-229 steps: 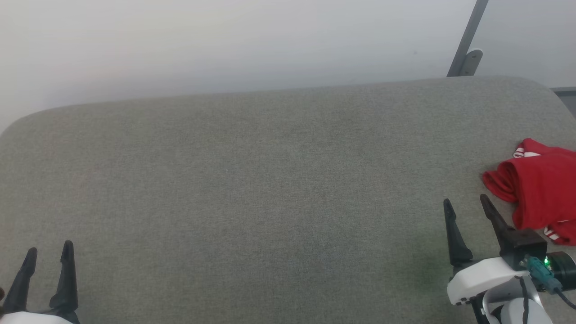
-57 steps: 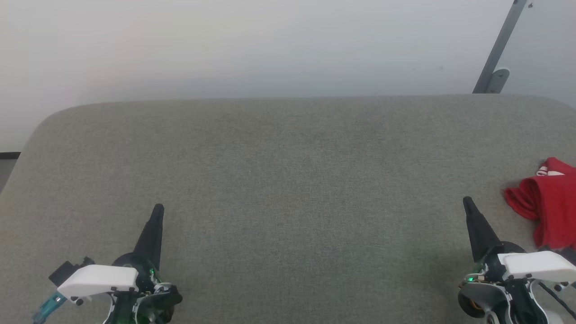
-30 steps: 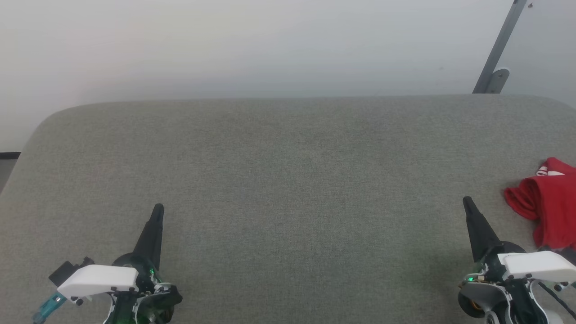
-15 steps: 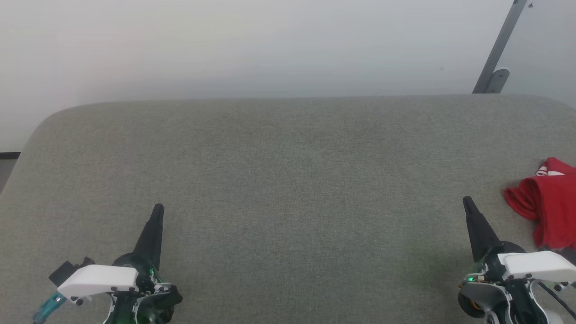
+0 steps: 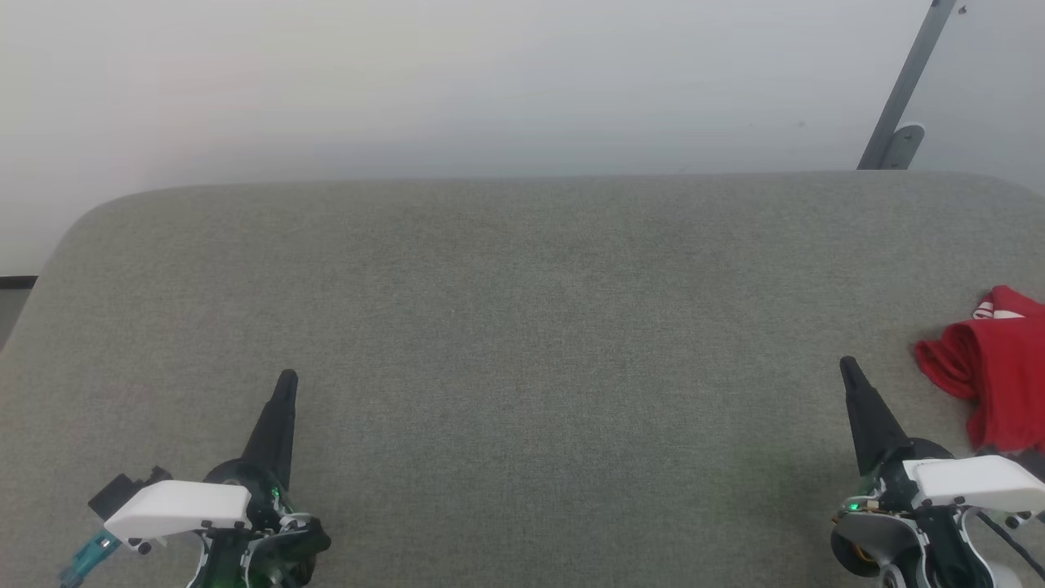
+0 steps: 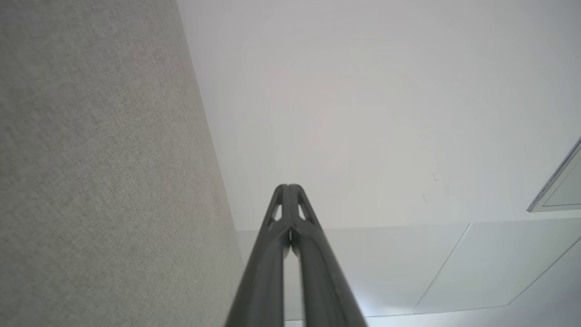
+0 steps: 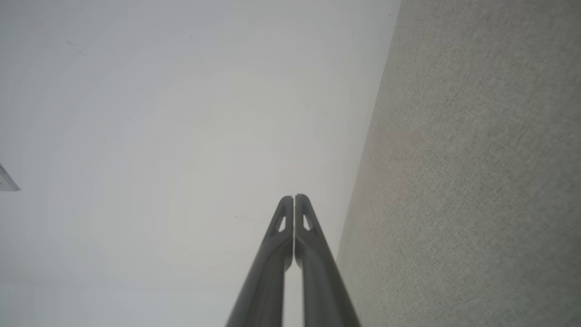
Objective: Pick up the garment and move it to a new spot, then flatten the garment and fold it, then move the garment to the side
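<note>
The garment point(image 5: 992, 371) sits as a loose red bundle at the far right edge of the grey tabletop point(image 5: 522, 327), partly cut off in the head view. Honestly that fits either a heap waiting for pickup or a folded shirt parked at the side, so I'm not calling a next move. My right gripper point(image 5: 849, 367) rests near it, pinched closed on nothing. My left gripper point(image 5: 286, 377) is well apart, also closed and empty, both pointing forward.

the garment point(image 5: 992, 371) runs off the head view's right edge, so its chest lettering and full shape cannot be told; its lower part sits behind the right gripper's point(image 5: 849, 371) wrist.
</note>
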### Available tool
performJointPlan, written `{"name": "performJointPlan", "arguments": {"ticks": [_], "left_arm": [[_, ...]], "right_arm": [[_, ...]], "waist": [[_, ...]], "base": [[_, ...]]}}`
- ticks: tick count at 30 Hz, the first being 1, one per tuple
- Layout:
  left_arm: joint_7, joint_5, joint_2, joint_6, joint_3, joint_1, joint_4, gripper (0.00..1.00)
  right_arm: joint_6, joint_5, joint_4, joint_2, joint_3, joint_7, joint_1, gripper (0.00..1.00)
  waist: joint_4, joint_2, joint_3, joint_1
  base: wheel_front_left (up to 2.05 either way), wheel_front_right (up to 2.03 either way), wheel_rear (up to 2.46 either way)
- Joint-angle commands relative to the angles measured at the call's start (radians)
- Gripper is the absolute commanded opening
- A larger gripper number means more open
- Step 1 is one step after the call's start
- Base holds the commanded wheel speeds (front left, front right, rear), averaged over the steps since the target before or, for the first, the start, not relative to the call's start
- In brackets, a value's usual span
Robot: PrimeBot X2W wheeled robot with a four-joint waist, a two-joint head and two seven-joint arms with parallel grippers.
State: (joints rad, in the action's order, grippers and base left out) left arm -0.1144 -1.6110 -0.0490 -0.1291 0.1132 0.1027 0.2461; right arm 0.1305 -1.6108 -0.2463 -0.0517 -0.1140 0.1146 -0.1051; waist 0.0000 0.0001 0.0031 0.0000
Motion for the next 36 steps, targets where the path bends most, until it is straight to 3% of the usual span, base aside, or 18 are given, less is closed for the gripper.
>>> {"name": "performJointPlan", "arguments": {"ticks": [1,36], "left_arm": [[-0.003,-0.004,0.001,-0.003,0.0,0.013,-0.003,0.0],[-0.003,-0.004,0.001,-0.003,0.0,0.013,-0.003,0.0]], "right_arm": [[0.0,-0.004,0.004,0.003,0.0,0.003,-0.007,0.0],[0.0,-0.004,0.004,0.003,0.0,0.003,-0.006,0.0]], "waist": [[0.0,-0.0001,0.0,0.0],[0.0,-0.0001,0.0,0.0]], "base": [[0.0,0.0,0.0],[0.0,0.0,0.0]]}}
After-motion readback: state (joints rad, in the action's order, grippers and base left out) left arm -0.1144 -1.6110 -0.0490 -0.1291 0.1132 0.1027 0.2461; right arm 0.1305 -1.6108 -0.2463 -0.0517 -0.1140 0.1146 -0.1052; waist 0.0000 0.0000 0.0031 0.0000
